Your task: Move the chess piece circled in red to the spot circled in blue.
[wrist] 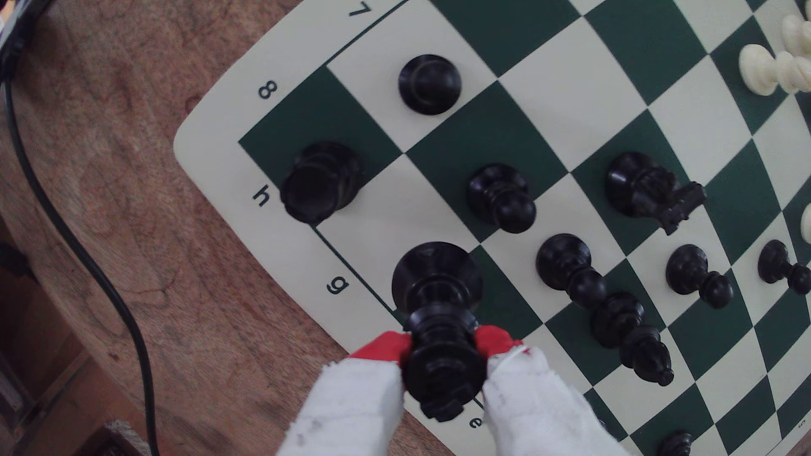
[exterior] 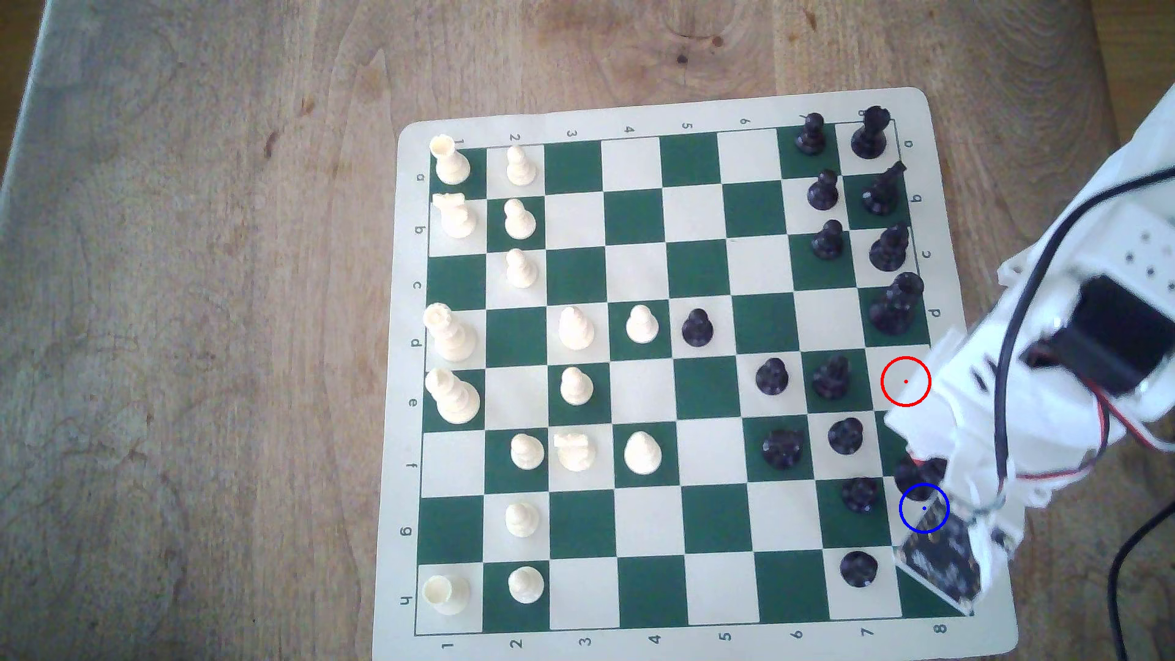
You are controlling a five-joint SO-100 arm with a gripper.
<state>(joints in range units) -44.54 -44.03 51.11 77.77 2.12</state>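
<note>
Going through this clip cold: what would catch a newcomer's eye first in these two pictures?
First, the red-tipped white fingers pinching the tall black chess piece near its top, its base over the board's edge by the letter g. Then the rings drawn on the exterior view: a red one around an empty cream square, and below it a blue one marking the spot, partly under the white arm.

**benchrat:** what's the arm look like up close?

**so100_fan:** mostly white printed plastic, chunky shell with a few small holes in it. There's a black servo block set into it, plus a black cable and thin red and white wires running along the body.

**benchrat:** and the fingers?

**so100_fan:** wrapped in white tape or cloth, a bit grubby, with bright red tips. Small dark circuit board on the wrist too.
</note>
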